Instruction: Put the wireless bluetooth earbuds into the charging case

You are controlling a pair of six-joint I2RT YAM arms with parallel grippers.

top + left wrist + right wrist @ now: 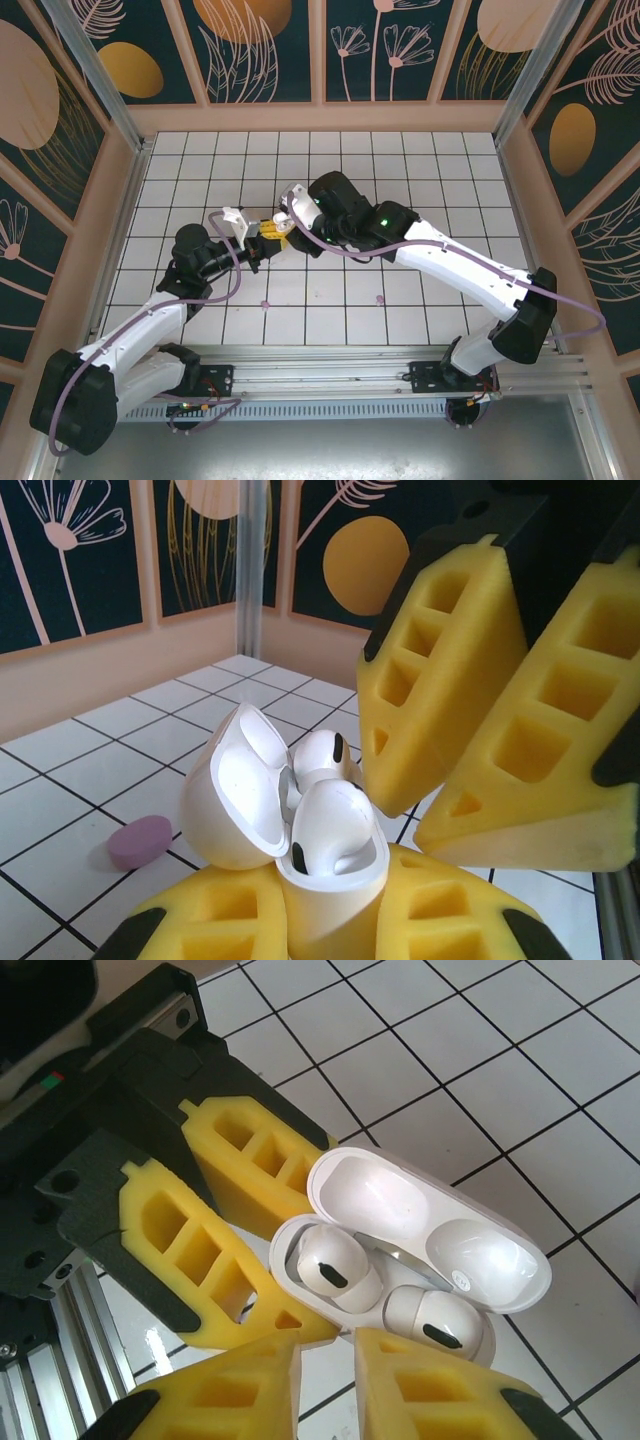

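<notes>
The left gripper (325, 920) clamps its yellow foam fingers (200, 925) on the glossy white plastic charging case (240, 800), lid open, over the white tiled counter (90, 780). Two white earbuds (335, 1265) sit in its wells. The right gripper (328, 1380) holds its fingers (450, 1395) narrowly parted and empty, just beside them.

The open charging case (400, 1250) sits right in front of the right gripper (328, 1360), nearly touching its fingertips. To its left, the left gripper (295, 1245) blocks the way. Past the lid and off to its right, the table (560, 1070) is bare. A small purple disc (140, 842) lies on the tiles left of the left gripper.
</notes>
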